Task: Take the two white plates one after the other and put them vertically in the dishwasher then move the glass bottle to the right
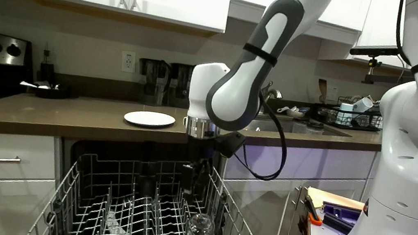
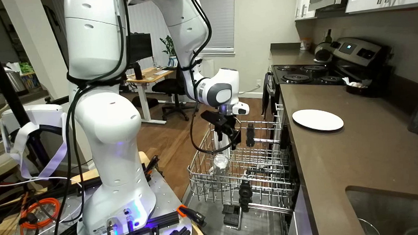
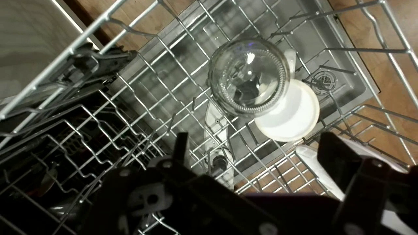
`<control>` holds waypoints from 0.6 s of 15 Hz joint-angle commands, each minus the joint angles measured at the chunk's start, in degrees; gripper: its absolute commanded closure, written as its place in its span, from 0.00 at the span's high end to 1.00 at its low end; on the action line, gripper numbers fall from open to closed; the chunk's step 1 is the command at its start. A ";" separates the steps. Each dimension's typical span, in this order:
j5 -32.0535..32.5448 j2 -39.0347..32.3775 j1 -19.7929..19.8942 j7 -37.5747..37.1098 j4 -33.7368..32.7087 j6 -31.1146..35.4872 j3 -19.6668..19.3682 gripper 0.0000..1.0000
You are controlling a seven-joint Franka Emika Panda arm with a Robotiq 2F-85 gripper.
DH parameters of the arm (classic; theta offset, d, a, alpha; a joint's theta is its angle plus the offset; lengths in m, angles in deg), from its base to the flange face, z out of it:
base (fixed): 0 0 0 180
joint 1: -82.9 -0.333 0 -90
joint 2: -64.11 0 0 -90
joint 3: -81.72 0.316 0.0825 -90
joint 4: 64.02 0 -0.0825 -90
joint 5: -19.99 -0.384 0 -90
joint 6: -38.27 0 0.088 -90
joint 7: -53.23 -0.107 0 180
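Wrist view: room separates spread pincer [image 3: 254, 148] from edge of glass bottle [image 3: 249, 77]

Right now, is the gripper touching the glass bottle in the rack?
Apart. The wrist view shows it: the bottle sits beyond the open gripper, with wires of the rack showing in the gap between them.
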 commanded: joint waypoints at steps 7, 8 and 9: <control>0.21 2.91 3.32 -0.12 0.14 -4.15 3.56 1.00; 0.20 2.91 3.31 -0.11 0.16 -4.33 3.66 1.00; 0.19 2.91 3.30 -0.10 0.19 -4.36 3.71 1.00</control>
